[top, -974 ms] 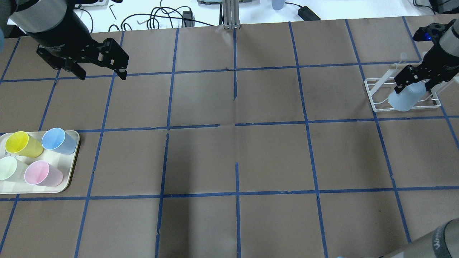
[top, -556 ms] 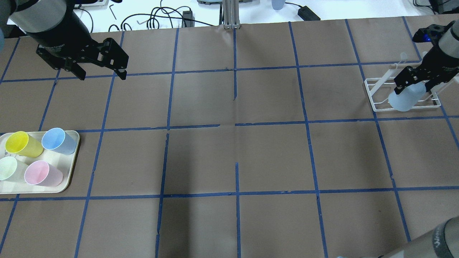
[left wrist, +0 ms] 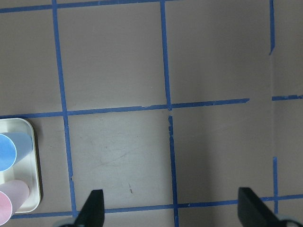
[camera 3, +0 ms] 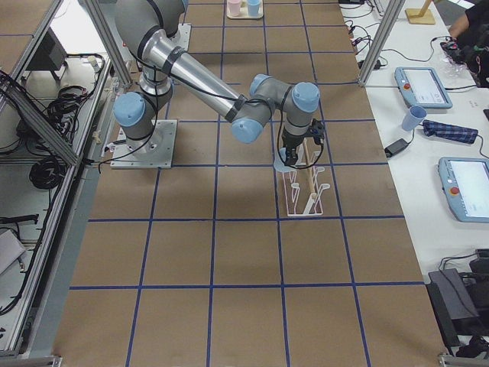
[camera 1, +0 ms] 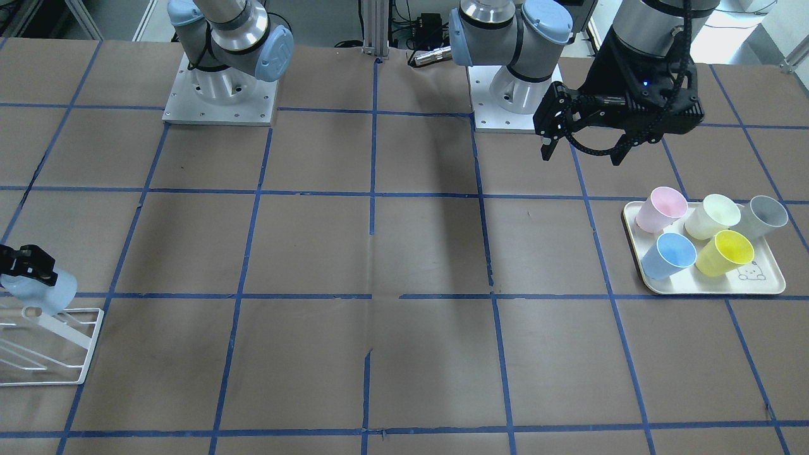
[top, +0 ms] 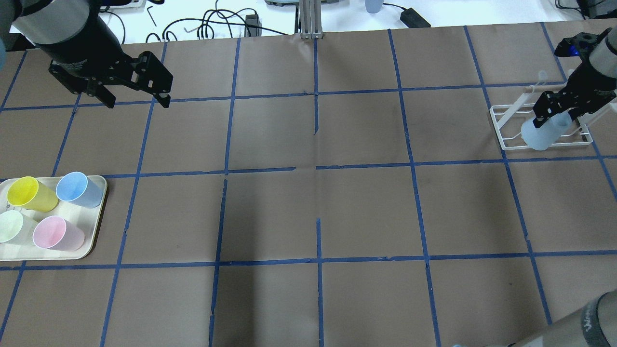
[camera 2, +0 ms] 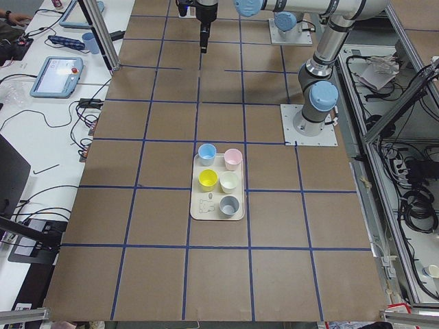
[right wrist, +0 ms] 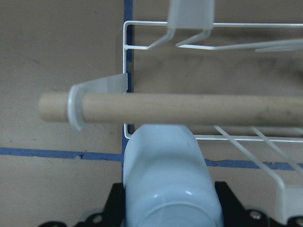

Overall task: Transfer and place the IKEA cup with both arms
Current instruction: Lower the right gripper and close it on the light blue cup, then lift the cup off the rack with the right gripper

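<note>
- Right tool (top: pixel 554 111) was clamped on the IKEA cup (top: pixel 541 134), gripping its sides. The cup was held tilted over the near corner of the white wire rack (top: pixel 505 140), at the robot's right end of the counter (top: pixel 366 207).
- Wrist view: the cup's far end lay just beside the rack's wooden dowel (right wrist: pixel 189 106). Contact could not be determined.
- Left tool (top: pixel 138 100) hung with jaws apart and empty, well apart from the tray (top: pixel 99 212) and its spare cups (top: pixel 50 233).
- Judged step: taking the cup off the rack. Best eased up slowly, clear of the dowel, and kept gripped as it left the rack. The light wire frame looked liable to slide if nudged.
- Hidden: the right tool's contact faces behind the cup, and the cup's mouth. The spot aimed at after the rack was unclear.
</note>
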Tool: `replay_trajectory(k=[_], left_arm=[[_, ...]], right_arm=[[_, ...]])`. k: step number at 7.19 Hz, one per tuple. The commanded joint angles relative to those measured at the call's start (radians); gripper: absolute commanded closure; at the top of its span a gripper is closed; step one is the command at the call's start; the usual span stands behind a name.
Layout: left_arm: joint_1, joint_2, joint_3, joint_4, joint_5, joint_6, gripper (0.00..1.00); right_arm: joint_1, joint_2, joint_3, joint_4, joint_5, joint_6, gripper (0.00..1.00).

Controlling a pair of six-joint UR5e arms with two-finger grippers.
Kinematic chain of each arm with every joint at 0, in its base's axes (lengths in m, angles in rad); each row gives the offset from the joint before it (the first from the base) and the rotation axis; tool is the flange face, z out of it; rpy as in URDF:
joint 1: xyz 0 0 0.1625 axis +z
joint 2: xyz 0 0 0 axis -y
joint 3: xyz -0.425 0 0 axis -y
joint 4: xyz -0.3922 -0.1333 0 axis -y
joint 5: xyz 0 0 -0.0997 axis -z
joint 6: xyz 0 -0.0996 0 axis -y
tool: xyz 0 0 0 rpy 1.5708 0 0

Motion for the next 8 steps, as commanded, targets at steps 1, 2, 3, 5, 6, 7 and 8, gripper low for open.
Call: replay_trajectory(k=[1, 2, 3, 5, 6, 7, 8], left_arm=[[0.0, 0.0, 0.002, 0.0, 0.0, 0.0, 0.0], [0.001, 0.0, 0.002, 0.0, 0.0, 0.0, 0.0], [0.001, 0.0, 0.003, 0.0, 0.0, 0.0, 0.0], [0.001, 0.002, -0.001, 0.0, -0.002, 0.0, 0.0], [0.003, 0.0, 0.003, 0.0, -0.003, 0.0, 0.0], [0.003, 0.0, 0.003, 0.0, -0.005, 0.0, 0.0], [0.003, 0.0, 0.003, 0.0, -0.005, 0.0, 0.0]], right_arm=[[0.001, -0.011, -0.019, 0.013, -0.001, 0.002, 0.57], [0.0, -0.031, -0.019, 0.022, -0.001, 0.0, 0.57], [0.001, -0.071, -0.019, 0.059, -0.003, -0.001, 0.57], [0.001, -0.154, -0.022, 0.155, -0.003, 0.002, 0.57], [0.001, -0.203, -0.022, 0.204, -0.004, 0.003, 0.57], [0.01, -0.256, -0.022, 0.266, -0.003, 0.02, 0.57], [0.024, -0.301, -0.032, 0.322, 0.009, 0.046, 0.57]])
